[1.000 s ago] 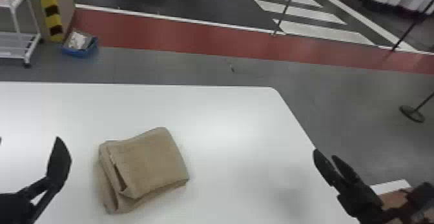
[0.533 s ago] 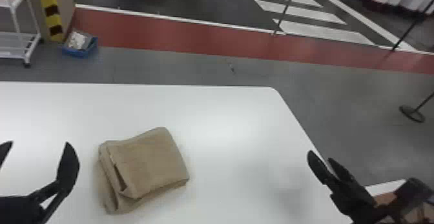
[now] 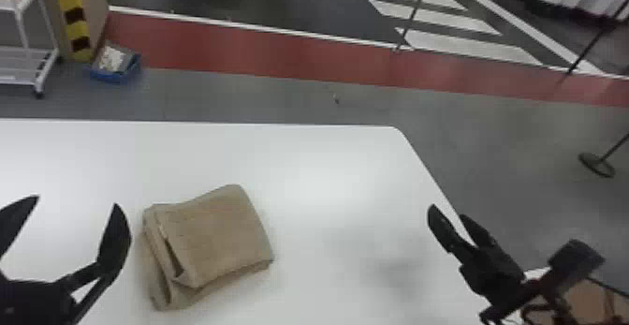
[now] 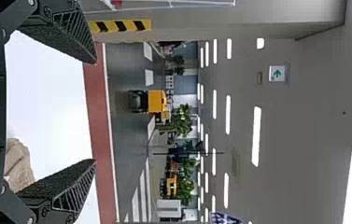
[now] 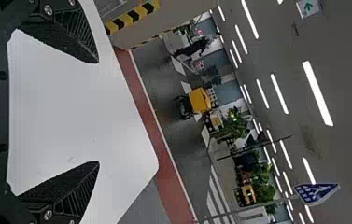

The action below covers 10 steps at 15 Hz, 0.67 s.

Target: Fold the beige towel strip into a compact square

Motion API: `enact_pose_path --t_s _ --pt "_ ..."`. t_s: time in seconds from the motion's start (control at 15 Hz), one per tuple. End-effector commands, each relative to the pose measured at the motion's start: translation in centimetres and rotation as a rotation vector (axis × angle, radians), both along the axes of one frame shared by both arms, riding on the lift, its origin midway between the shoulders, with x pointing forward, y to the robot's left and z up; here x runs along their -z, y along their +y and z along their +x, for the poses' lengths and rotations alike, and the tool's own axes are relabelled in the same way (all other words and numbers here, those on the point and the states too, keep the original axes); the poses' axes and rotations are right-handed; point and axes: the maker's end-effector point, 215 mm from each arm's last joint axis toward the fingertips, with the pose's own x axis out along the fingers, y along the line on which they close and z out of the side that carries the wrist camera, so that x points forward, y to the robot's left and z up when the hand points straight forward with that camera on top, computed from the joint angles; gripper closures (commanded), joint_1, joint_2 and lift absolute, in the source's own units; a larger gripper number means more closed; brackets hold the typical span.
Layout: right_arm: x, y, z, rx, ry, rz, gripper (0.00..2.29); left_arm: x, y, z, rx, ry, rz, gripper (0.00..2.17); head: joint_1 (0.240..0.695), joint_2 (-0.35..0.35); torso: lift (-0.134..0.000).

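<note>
Clock positions refer to the head view, with the towel at the centre of the dial. At 11 o'clock, beyond the white table, I have a yellow-and-black striped hazard marking. Between 9 and 10 o'clock is my left gripper, black, flat fingers set wide, apart from the towel. At the centre, the beige cloth towel lies on the table, folded in stacked layers; the layer edges on its 9 o'clock side are uneven. At about 3 o'clock is my right gripper, black, fingers wide, well apart from the towel. Signage: a white panel with a green arrow in the left wrist view; a blue sign with white markings in the right wrist view.
</note>
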Motion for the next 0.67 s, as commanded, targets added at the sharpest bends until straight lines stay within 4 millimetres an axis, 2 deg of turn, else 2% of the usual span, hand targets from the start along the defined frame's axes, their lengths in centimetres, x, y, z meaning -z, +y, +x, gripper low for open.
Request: enact_pose_path --t_s 0.0,0.2,0.33,0.4,0.53,0.6 --pt "-3.6 2.9 3.3 -0.035 -0.093 -0.144 0.11 -1.4 0.7 1.4 -0.01 -0.05 0.017 0.15 0.695 -0.35 -0.124" --pt "-5.5 2.2 6.1 0.0 -0.117 -0.184 0.11 -1.2 6.7 4.8 -0.08 -0.054 0.04 0.15 0.695 -0.309 -0.124" --pt "-6.5 1.8 6.8 -0.015 -0.142 -0.199 0.16 -1.5 11.8 6.1 -0.133 -0.053 0.023 0.14 0.695 -0.267 -0.124" --pt "-6.7 1.0 6.9 -0.014 -0.149 -0.18 0.22 -1.8 14.3 6.4 -0.158 -0.055 0.022 0.12 0.695 -0.221 -0.124" --pt "-6.2 -2.6 6.9 0.029 -0.118 -0.147 0.21 -2.6 19.0 6.6 -0.195 -0.058 -0.006 0.12 0.695 -0.175 -0.124" --pt "-4.7 -4.4 6.6 0.046 -0.055 -0.127 0.2 -2.6 21.1 6.4 -0.196 -0.045 -0.032 0.12 0.695 -0.159 -0.124"
